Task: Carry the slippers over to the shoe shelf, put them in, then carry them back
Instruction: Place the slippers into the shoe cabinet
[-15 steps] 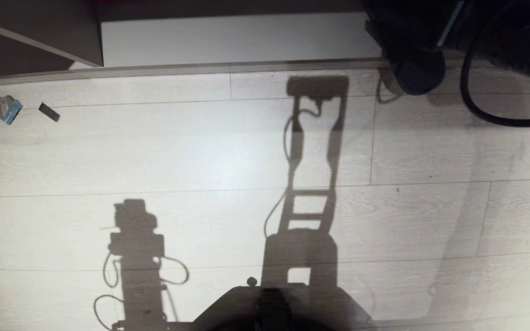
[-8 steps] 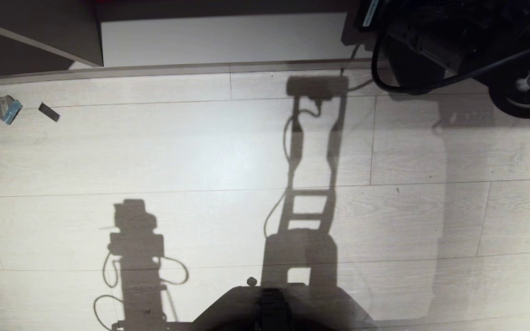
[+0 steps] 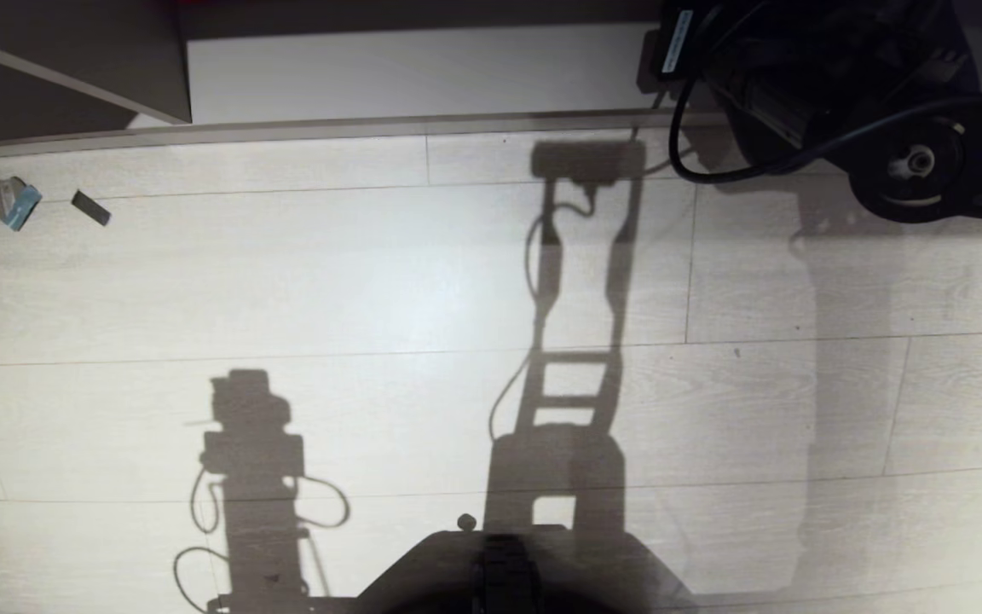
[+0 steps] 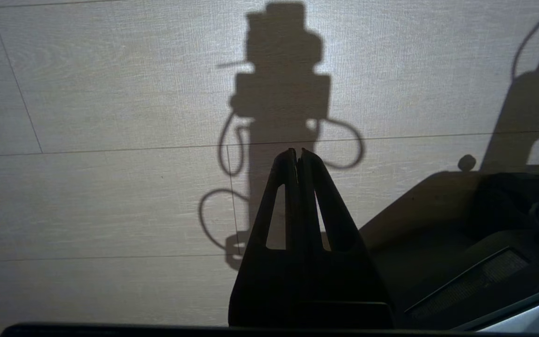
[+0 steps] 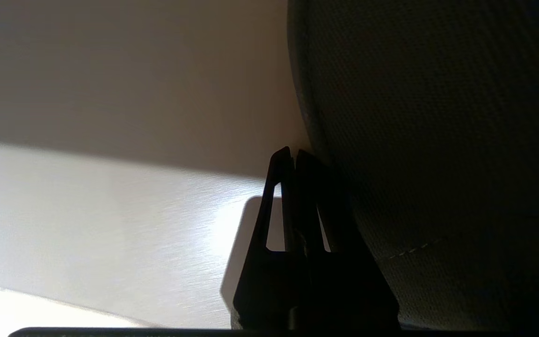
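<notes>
In the right wrist view a grey cloth slipper fills the side beside my right gripper. The gripper is shut, with the cloth pressed along one finger and a bit of it caught low between the fingers. Under them lies the pale base board of the shoe shelf, half lit and half in shadow. In the head view the same board lies at the top, and my right arm reaches over its right end, hiding gripper and slipper. My left gripper hangs shut and empty over the floor.
A dark panel overhangs the shelf at the upper left. A small blue-grey item and a dark strip lie on the floor at far left. A black cable loops off the right arm. My base shows at the bottom.
The right arm has folded, bringing its round elbow joint into the upper right of the head view. The dark rounded shape at the shelf's edge is now covered. The left arm and the floor items have not moved.
</notes>
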